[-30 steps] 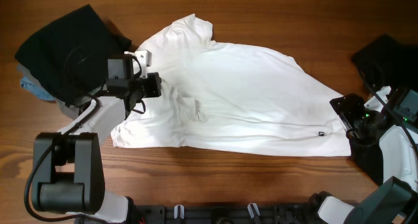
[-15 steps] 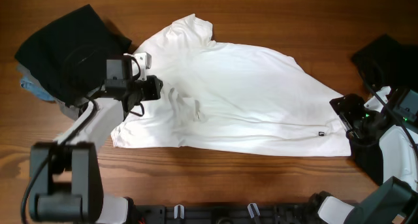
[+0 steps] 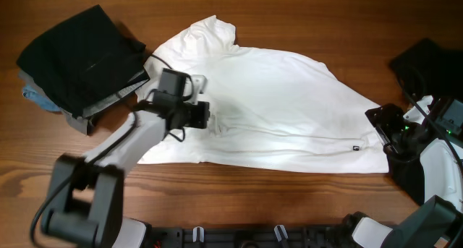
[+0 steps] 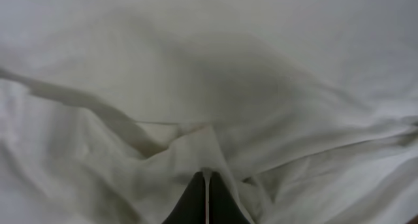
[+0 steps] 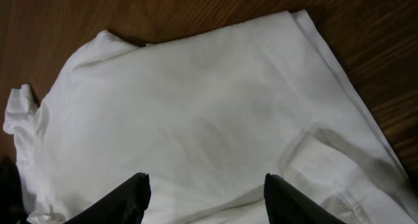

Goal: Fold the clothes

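White cotton is pinched in your left tool (image 4: 206, 192). In the left wrist view its two dark fingers (image 4: 189, 208) meet with only a thin slit between them, and a raised ridge of the T-shirt (image 3: 289, 96) runs straight into that slit. Around the pinch the cloth is bunched into soft folds and creases. From overhead, this tool sits over the left part of the T-shirt, inside its left edge, with the arm reaching in across the shirt's lower left corner.

Your right tool (image 5: 208, 188) stands wide. In the right wrist view its two black fingers (image 5: 130, 198) are well apart, with the T-shirt spread flat below and between them. The fingers do not touch the cloth. From overhead, it is at the shirt's lower right corner, just beside the small black hem tag (image 3: 356, 149).

The T-shirt lies spread across the middle of the wooden counter (image 3: 304, 16), mostly flat, with its long lower edge running from left to right. One end is rumpled and points to the upper left.

Just off the shirt's upper left edge lies a pile of black garments (image 3: 79, 56), with a grey cloth (image 3: 81, 119) and a bit of blue cloth (image 3: 37, 96) showing beneath it. Beyond the shirt's right edge, apart from it, lies another black garment (image 3: 427, 67).
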